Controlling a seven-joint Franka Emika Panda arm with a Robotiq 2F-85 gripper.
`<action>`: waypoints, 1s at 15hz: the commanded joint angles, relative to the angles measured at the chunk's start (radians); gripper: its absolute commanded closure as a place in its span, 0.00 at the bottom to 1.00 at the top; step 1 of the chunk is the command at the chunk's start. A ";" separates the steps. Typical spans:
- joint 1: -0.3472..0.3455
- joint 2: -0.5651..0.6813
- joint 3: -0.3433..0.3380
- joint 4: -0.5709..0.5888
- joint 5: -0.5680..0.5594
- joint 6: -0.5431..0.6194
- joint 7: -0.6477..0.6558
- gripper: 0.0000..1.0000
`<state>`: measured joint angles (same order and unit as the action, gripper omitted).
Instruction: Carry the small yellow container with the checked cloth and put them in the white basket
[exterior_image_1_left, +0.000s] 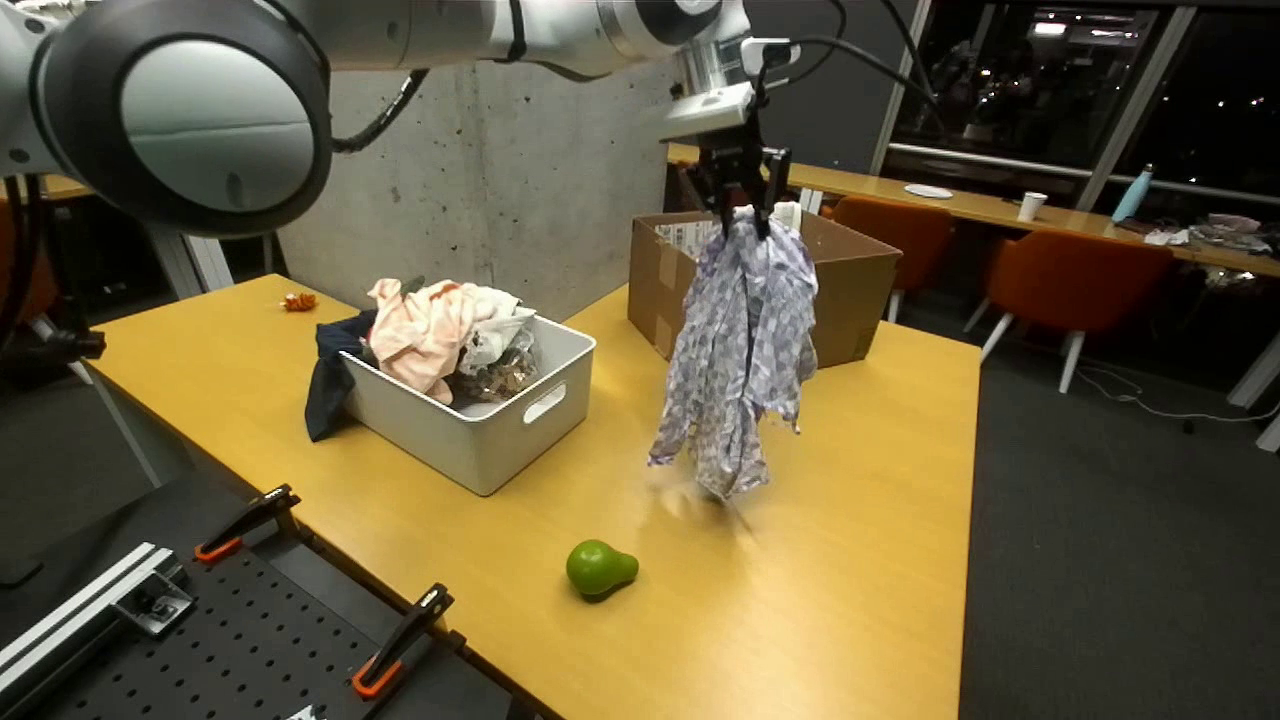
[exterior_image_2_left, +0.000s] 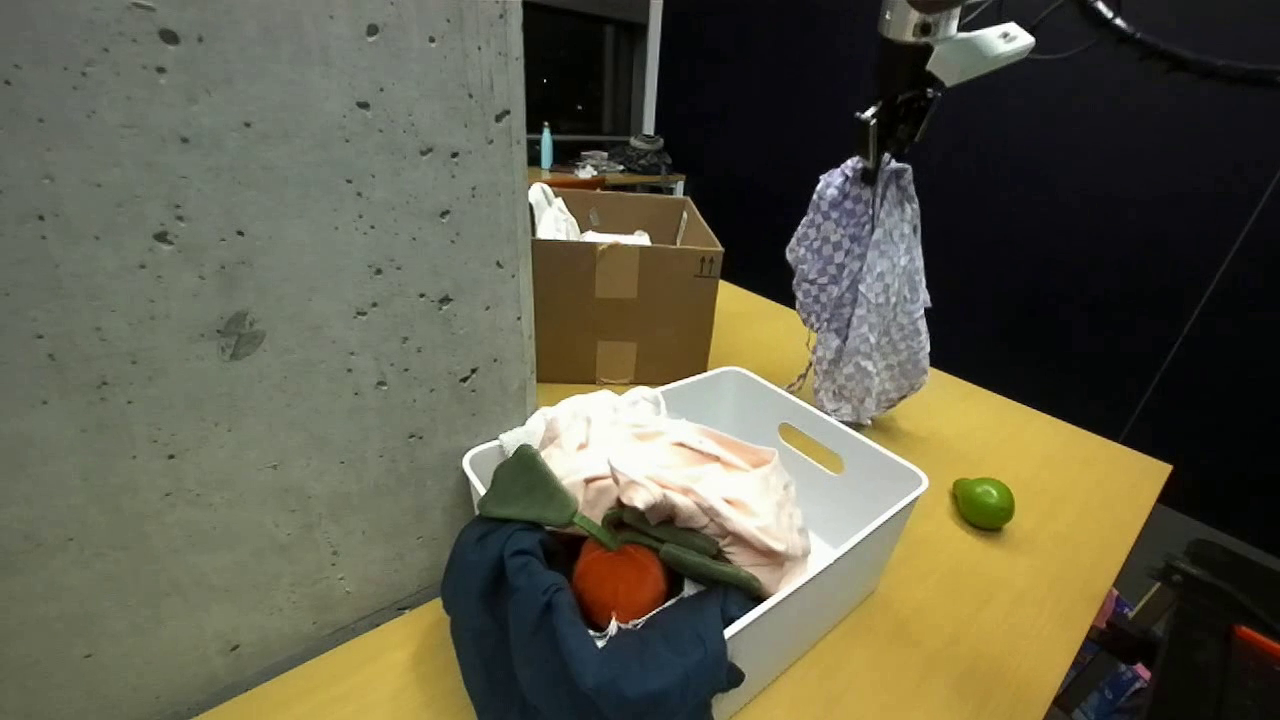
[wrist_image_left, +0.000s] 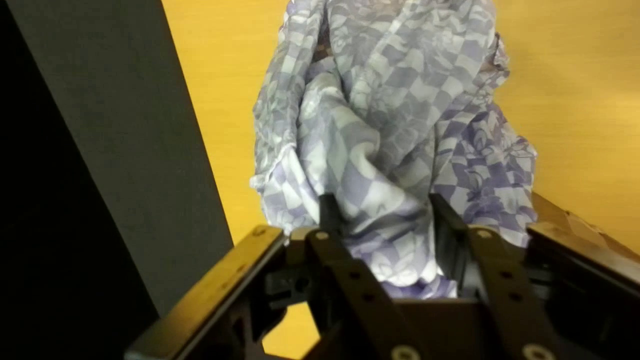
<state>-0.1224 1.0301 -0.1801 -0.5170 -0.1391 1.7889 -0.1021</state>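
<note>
Over the table (exterior_image_1_left: 820, 600) in an exterior view, the arm (exterior_image_1_left: 430, 30) reaches rightward, gripper (exterior_image_1_left: 746, 216) pointing down; a cardboard box (exterior_image_1_left: 852, 308) stands far behind, the heaped white basket (exterior_image_1_left: 430, 432) left; the checked cloth (exterior_image_1_left: 742, 350) hangs clamped in the gripper, a green fruit (exterior_image_1_left: 598, 568) near.

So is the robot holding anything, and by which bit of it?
Yes, the cloth, pinched by its bunched-up top between the fingers; the rest hangs below. I can't tell if anything's tucked inside.
</note>
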 joint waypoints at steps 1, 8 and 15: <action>0.058 -0.098 0.012 -0.011 -0.016 -0.040 -0.105 0.79; 0.254 -0.228 0.034 -0.019 -0.014 -0.156 -0.275 0.79; 0.426 -0.294 0.100 -0.067 0.031 -0.307 -0.313 0.79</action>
<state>0.2712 0.7752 -0.1144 -0.5257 -0.1330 1.5293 -0.3874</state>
